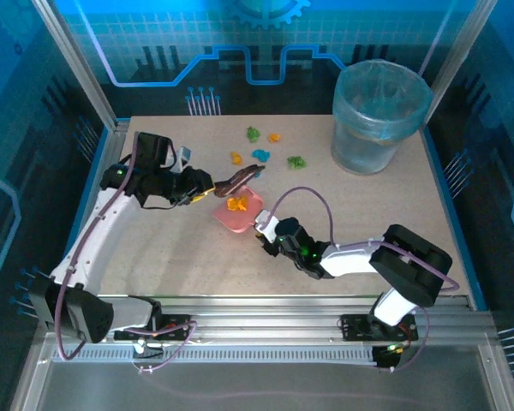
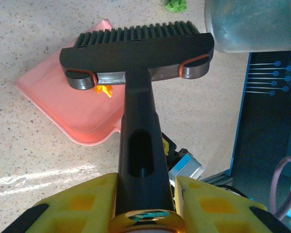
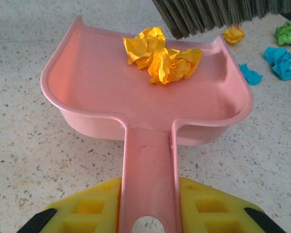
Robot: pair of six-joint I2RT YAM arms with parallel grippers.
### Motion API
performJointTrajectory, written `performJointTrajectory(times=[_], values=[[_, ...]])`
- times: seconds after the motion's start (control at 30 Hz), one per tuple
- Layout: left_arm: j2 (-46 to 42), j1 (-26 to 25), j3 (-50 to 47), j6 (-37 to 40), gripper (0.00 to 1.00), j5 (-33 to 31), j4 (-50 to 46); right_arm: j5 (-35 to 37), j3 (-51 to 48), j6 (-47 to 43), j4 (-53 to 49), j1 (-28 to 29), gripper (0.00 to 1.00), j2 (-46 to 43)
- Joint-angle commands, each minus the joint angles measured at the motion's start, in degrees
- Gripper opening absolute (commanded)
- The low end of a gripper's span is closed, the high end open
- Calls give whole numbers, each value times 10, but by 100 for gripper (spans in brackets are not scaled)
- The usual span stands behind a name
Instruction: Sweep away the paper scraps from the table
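Observation:
My left gripper (image 1: 201, 188) (image 2: 145, 194) is shut on the dark handle of a brush (image 2: 136, 48), whose bristles (image 3: 218, 12) hang just past the far lip of the pink dustpan (image 1: 247, 216). My right gripper (image 1: 265, 229) (image 3: 148, 208) is shut on the dustpan's handle (image 3: 148, 165); the pan is held a little above the table (image 1: 171, 257). Crumpled orange paper scraps (image 3: 160, 56) lie inside the pan. Beyond it, loose scraps lie on the table: orange (image 1: 236, 157), blue (image 1: 259, 155), green (image 1: 295, 160), green (image 1: 253, 134) and orange (image 1: 274, 137).
A translucent blue bin (image 1: 379, 116) with a liner stands at the back right corner. The table's metal frame (image 1: 463, 248) runs along its edges. Bare board lies in front of the pan and to its right.

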Motion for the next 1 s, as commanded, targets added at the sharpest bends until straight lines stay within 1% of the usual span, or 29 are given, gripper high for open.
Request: performJointTrajectory(times=[0.0,0.13,0.33,0.4,0.5,0.6,0.67,0.83,0.97], values=[[-38,-3,44,-6,0,36,19,6,-19,5,71,1,0,-38],[-40,-4,73,-12,0,51,17,13,-31,16,60,2,0,-83],[-60,3,121,-46,0,67,55,14,-25,36,-20,-4,0,-174],[-63,11,140,-47,0,55,55,18,-11,46,-78,-6,0,-209],[-80,24,146,-46,0,9,56,25,12,58,-165,-13,0,-254],[-110,36,116,-50,0,-31,83,28,24,66,-236,-19,0,-305],[-131,41,86,-54,0,-45,108,29,42,74,-295,-25,0,-333],[-184,45,-30,-88,0,-75,193,40,124,116,-476,-49,0,-376],[-218,43,-142,-113,0,-90,267,74,191,140,-579,-59,0,-395]])
